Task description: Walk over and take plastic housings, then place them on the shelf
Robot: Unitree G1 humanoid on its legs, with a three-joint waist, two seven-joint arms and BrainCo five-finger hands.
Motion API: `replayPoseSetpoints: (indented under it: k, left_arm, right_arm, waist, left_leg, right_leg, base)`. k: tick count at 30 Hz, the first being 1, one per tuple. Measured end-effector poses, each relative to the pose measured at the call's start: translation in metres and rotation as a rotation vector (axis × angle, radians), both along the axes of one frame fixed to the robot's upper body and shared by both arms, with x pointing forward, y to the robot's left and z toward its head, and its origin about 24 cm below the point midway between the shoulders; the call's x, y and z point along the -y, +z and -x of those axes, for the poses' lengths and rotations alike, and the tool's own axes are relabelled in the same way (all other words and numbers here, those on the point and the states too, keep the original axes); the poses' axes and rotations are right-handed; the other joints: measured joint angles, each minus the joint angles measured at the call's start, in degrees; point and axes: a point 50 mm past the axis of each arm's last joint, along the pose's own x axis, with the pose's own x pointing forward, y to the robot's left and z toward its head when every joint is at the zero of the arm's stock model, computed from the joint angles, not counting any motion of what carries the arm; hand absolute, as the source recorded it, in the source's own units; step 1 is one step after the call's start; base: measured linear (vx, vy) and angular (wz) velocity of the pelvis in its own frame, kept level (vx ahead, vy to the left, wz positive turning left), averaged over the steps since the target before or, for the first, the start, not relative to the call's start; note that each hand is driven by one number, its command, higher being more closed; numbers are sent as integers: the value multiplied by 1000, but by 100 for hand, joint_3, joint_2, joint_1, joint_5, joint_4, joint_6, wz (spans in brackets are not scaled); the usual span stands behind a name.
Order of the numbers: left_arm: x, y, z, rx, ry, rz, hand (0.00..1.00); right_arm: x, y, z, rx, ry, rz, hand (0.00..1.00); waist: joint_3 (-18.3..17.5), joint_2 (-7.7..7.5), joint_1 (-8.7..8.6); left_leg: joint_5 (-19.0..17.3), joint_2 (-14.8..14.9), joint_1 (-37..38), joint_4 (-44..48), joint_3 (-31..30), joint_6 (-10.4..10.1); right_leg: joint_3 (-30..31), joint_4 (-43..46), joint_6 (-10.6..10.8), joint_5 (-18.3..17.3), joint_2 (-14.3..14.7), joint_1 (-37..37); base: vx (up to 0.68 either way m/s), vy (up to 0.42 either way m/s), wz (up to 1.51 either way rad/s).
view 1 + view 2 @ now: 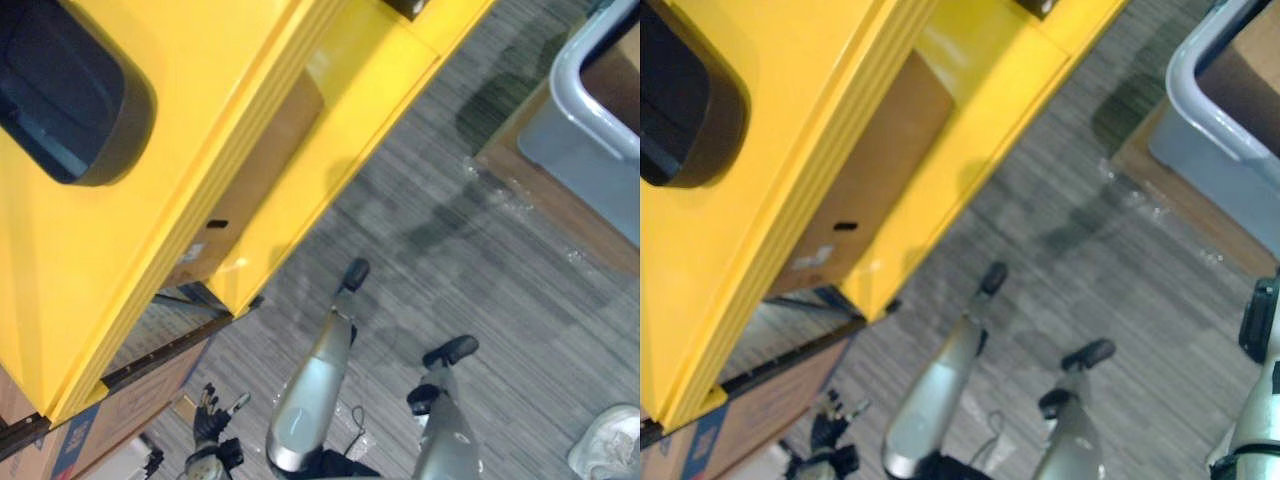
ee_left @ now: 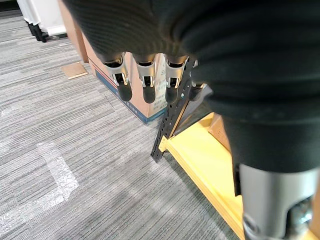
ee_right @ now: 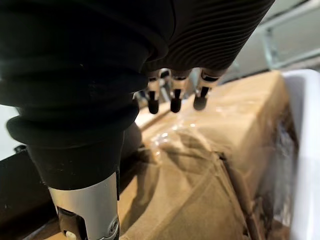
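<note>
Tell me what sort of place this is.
Probably a stockroom or warehouse-style storage area. There is heavy yellow shelving with a cardboard box stowed beneath it, a grey plastic bin standing nearby, and a grey carpet floor.

yellow shelf (image 1: 100,260) left, open carpet (image 1: 450,270) right

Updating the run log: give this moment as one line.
left hand open, empty, near yellow shelf | right hand open, empty, over brown cardboard by grey bin | nothing picked yet
</note>
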Motion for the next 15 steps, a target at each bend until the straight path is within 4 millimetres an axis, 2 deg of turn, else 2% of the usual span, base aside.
replayPoseSetpoints:
  k: [3, 9, 12, 15]
  left_arm:
    - [1, 0, -1, 9, -13, 8, 0]
    - [0, 1, -1, 15, -18, 11, 0]
    - [0, 1, -1, 17, -18, 11, 0]
    - [-2, 1, 0, 17, -11, 6, 0]
  right_arm:
    - [-6, 12, -3, 2, -2, 63, 0]
    - [-13, 30, -7, 24, 50, 189, 0]
    - [-17, 37, -10, 42, 116, 257, 0]
    - [-33, 44, -17, 101, 207, 397, 0]
  waist:
    - [-1, 1, 55]
    - [5, -8, 38]
    - [14, -25, -37]
    - [15, -131, -213]
  left_leg:
    - [0, 10, -1, -1, -7, 0]
    - [-1, 8, -1, 15, -31, -1]
    - [-4, 12, 1, 67, -48, -2]
    - [-7, 37, 33, 95, -45, -3]
  right_leg:
    - [-2, 1, -5, -3, 9, -2]
    - [-15, 17, -7, -4, 15, 19]
    - [-21, 48, -15, -9, 23, 46]
    - [-8, 124, -56, -37, 24, 52]
  base:
    - [-47, 27, -1]
    - [-47, 31, 2]
    - [-64, 37, 1]
    - [-80, 44, -3]
